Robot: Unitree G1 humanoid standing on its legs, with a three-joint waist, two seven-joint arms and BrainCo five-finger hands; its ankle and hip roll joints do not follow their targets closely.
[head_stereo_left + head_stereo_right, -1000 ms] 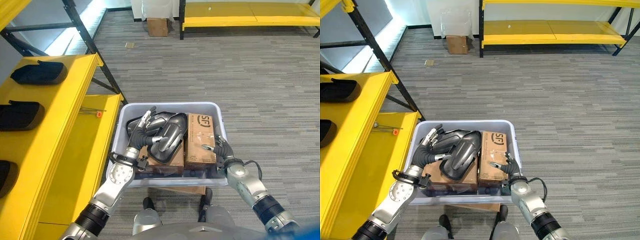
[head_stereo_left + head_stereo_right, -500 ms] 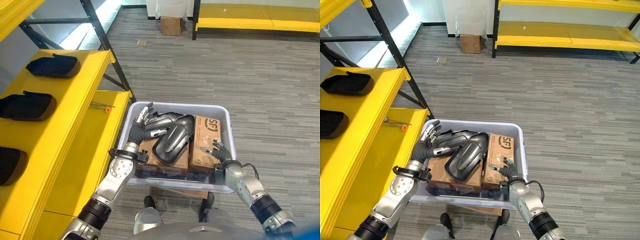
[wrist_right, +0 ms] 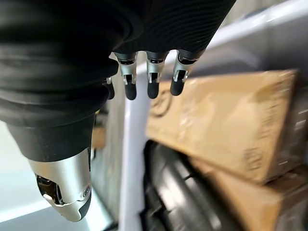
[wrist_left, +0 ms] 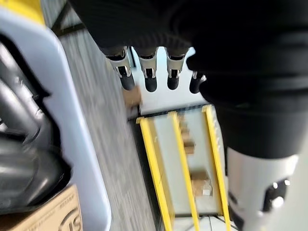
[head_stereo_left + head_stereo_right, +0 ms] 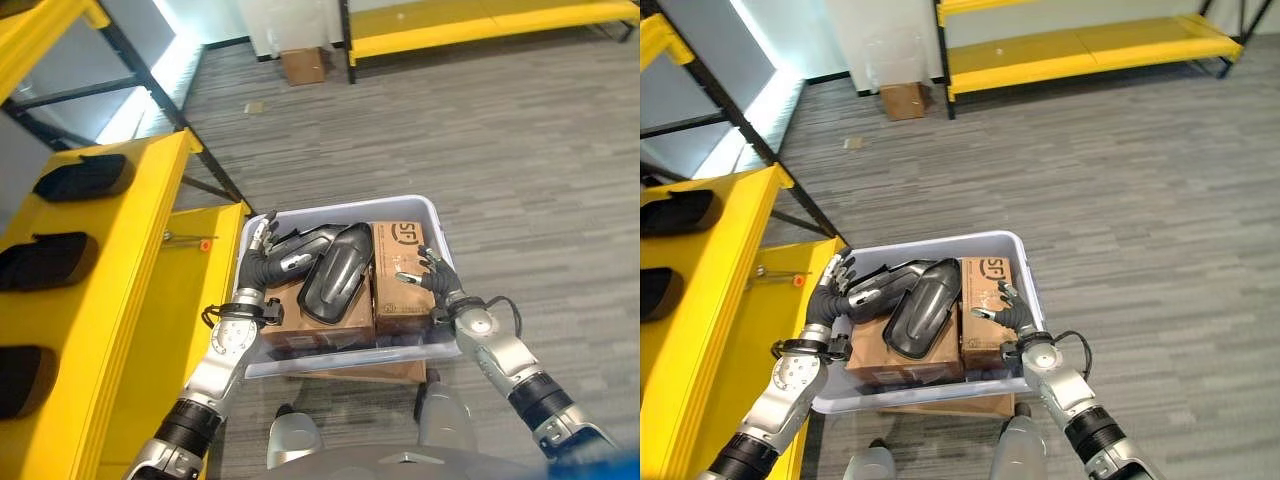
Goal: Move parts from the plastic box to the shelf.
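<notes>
The box (image 5: 440,262) sits in front of the robot, with the yellow shelf (image 5: 140,215) at nine o'clock, three dark parts already lying on it. In the box lie two cartons (image 5: 398,275) and, on top, two glossy black parts. The nearer part (image 5: 335,282) lies on the left carton, pointing from seven to one o'clock. The other part (image 5: 300,250) runs off toward eight o'clock.

The left hand (image 5: 258,255) hovers at the box's nine o'clock wall, fingers spread and holding nothing, just beside the farther part; whether the tips touch it is hard to tell. The right hand (image 5: 432,281) hangs over the right carton at three o'clock, also spread wide and empty.

The step looks like taking up a part. To do it well, the left hand should come down over the part's narrow end and curl right round it, since the shell looks slick. Lift straight up over the wall before swinging to nine o'clock.
</notes>
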